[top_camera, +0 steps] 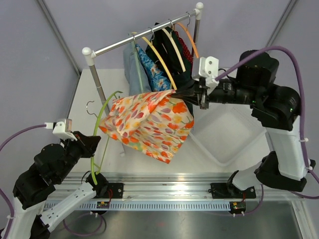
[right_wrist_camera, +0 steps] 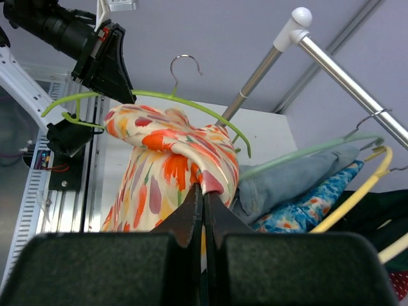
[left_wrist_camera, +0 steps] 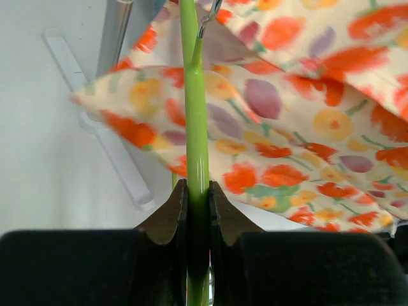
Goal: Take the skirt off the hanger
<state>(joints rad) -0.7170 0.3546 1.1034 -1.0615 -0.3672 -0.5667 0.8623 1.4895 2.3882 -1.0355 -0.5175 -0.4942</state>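
The left gripper [left_wrist_camera: 196, 191] is clamped tight on the green hanger [left_wrist_camera: 194, 115]. The right gripper [right_wrist_camera: 203, 190] pinches a fold of the floral skirt [top_camera: 147, 124].

The rail [top_camera: 114, 44] stands at twelve o'clock on the bench [top_camera: 82, 107], with clothes [top_camera: 154, 69] hanging along it. Before the rail, the skirt [top_camera: 147, 124] is stretched above the bench's middle. At its nine o'clock side it hangs on the hanger [top_camera: 102, 124], clamped by the left pincer [top_camera: 93, 144] at eight o'clock. At its two o'clock corner the right pincer [top_camera: 178, 92] pinches it. A tray [top_camera: 224, 134] lies at four o'clock.
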